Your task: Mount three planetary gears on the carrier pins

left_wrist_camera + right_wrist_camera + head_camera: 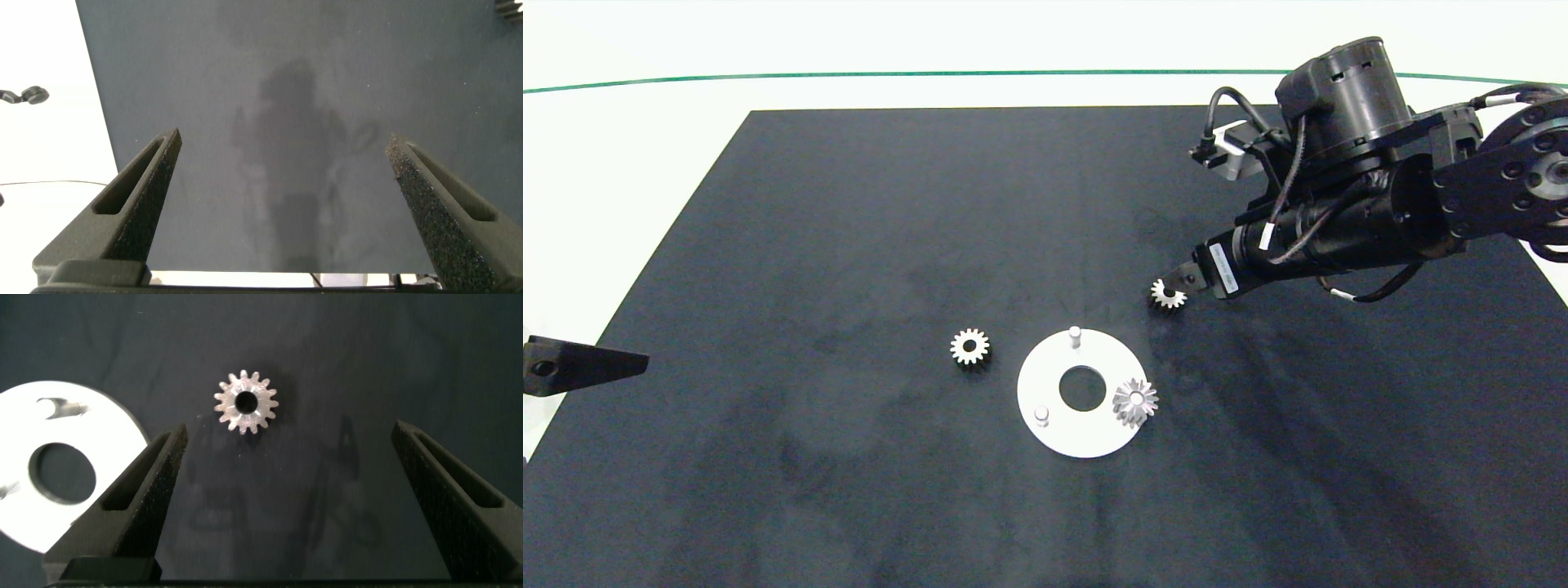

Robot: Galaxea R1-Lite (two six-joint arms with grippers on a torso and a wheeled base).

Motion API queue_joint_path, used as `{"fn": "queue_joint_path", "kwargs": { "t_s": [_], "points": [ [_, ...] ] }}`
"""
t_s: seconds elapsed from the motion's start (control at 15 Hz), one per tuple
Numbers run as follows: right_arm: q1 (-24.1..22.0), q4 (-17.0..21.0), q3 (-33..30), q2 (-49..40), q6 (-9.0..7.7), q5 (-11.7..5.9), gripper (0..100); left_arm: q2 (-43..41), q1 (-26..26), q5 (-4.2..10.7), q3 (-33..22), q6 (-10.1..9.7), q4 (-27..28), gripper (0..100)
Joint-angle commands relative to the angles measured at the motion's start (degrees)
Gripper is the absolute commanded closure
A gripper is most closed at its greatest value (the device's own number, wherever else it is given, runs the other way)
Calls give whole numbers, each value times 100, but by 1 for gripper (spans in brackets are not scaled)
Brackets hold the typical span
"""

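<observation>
Currently the right pincer (pixel 1176 282) is hovering low over the dark mat (pixel 849 245) that is covering the worktop, just beyond the white disc (pixel 1045 384) on its far right side. Its two grey fingers (pixel 151 486) are standing wide apart and are gripping nothing; in the right wrist view a loose planetary gear (pixel 245 403) is lying flat on the mat ahead of the spread fingertips, not touching either one. In the head view this same gear (pixel 1168 296) is sitting directly at the tip of the right arm, near the disc rim but clear of it. A second gear (pixel 1135 402) is sitting on the disc at its right edge, over one carrier pin position, and is appearing tilted rather than flat. Two carrier pins are standing bare: the far pin (pixel 1074 333) and the near-left pin (pixel 1041 415). A third gear (pixel 969 347) is lying flat on the mat just left of the disc, apart from it. The left pincer (pixel 286 155) is parked at the left edge of the mat, well away from the parts, with its fingers spread wide and holding nothing.
</observation>
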Motion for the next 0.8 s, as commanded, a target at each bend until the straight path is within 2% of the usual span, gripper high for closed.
{"fn": "queue_joint_path", "kwargs": {
  "t_s": [0.07,0.27,0.6,0.8],
  "points": [
    [-33,14,-140,380,126,-1,0,-1,3,4,0,4,26,0],
    [-16,5,-334,609,214,-1,0,-10,3,4,0,4,26,0],
    [90,-4,-431,758,231,-1,0,-36,3,4,0,4,26,0],
    [81,-13,-431,811,231,-1,4,-45,3,4,9,4,26,0]
  ]
}}
